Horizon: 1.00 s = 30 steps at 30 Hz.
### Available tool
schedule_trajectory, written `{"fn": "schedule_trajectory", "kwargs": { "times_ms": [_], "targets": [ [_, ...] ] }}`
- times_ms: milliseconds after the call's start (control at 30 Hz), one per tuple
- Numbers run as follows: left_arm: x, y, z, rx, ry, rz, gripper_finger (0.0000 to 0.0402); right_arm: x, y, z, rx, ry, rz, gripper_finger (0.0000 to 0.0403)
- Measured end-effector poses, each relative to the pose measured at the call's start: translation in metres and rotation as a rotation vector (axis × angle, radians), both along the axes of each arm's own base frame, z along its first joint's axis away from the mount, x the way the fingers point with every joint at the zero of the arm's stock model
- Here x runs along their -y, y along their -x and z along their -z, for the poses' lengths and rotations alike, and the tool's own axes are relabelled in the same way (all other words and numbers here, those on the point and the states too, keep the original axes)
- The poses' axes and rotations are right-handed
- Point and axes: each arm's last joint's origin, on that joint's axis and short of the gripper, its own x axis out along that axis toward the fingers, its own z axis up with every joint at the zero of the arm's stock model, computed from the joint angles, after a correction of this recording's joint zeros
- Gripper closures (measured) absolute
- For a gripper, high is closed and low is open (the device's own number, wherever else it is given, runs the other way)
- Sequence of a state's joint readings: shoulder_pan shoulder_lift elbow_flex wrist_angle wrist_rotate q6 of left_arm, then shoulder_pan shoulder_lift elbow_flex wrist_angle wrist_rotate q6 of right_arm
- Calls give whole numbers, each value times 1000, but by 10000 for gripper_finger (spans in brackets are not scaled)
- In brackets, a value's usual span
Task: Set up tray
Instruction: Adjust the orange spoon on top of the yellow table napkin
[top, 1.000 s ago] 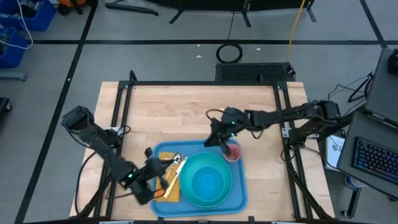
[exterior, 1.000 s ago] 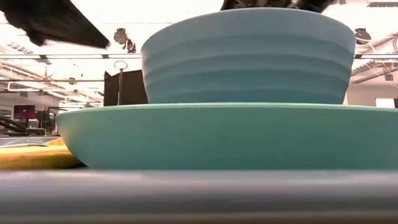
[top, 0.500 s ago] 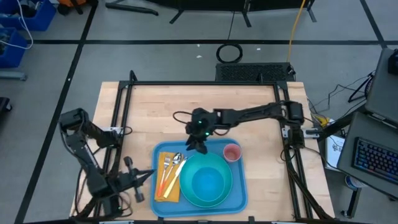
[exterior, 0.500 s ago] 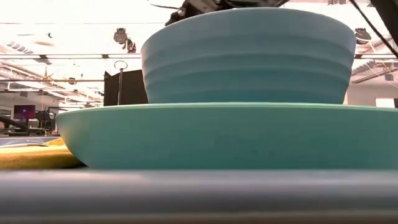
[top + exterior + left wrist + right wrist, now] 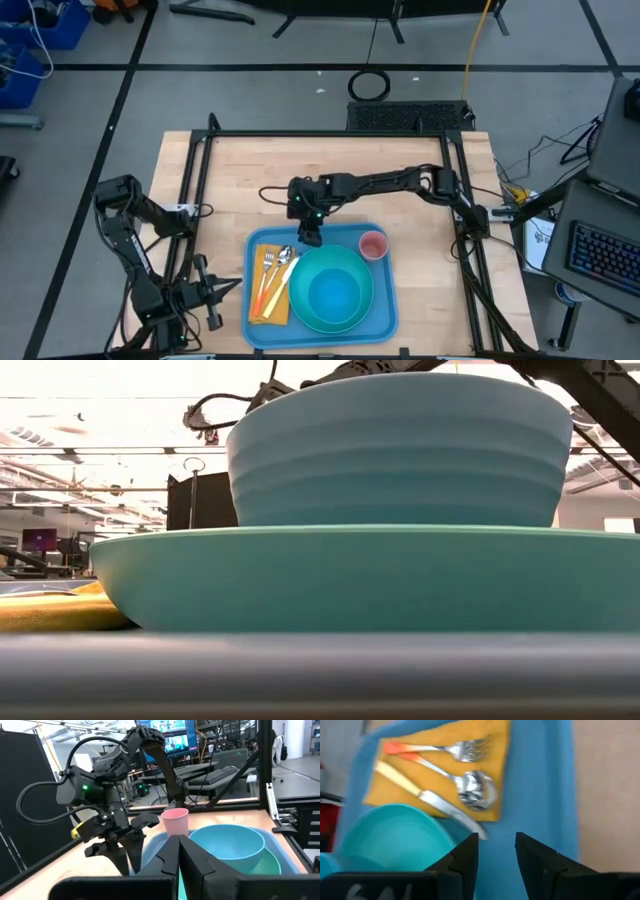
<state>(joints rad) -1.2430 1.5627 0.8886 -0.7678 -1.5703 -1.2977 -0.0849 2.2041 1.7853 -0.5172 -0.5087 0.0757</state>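
The blue tray [image 5: 385, 318] lies at the table's near middle. On it a yellow napkin [image 5: 256, 306] bears a fork, a spoon [image 5: 478, 790] and a knife. A turquoise bowl [image 5: 335, 290] stands on a turquoise plate [image 5: 370, 580], and a pink cup [image 5: 372, 244] stands upright at the tray's far right. My right gripper [image 5: 312, 238] hangs open over the tray's far rim, its fingers [image 5: 465, 856] above bare tray beside the napkin. My left gripper [image 5: 232, 286] is shut, level, left of the tray, and holds nothing.
Bare wooden tabletop [image 5: 320, 170] stretches beyond the tray to the far edge. A black frame [image 5: 200, 160] borders the table's left, right and far sides. In the left wrist view my right gripper [image 5: 120, 847] hangs just to the left of the cup [image 5: 175, 820].
My left gripper has drawn back off the napkin and cutlery toward the table's left edge, swinging round as it went. My right gripper has left the pink cup, gone toward the table's left along the tray's far rim and sunk lower. The cup stays upright on the tray.
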Motion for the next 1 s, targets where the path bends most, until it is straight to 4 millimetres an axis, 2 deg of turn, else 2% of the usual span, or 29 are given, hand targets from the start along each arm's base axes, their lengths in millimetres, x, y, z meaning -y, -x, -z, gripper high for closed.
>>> {"fn": "schedule_trajectory", "kwargs": {
  "times_ms": [333,500,733,1000],
  "targets": [
    [0,0,0,1,2,-1,391,-18,-5,-2,22,-63,-21,283],
    [1,0,0,2,4,-1,395,-17,-7,5,15,-69,-5,284],
    [0,-1,0,3,5,-2,398,-17,-16,27,15,-93,23,282],
    [0,-1,0,2,4,-2,391,-17,-19,22,58,-136,12,288]
  ]
}}
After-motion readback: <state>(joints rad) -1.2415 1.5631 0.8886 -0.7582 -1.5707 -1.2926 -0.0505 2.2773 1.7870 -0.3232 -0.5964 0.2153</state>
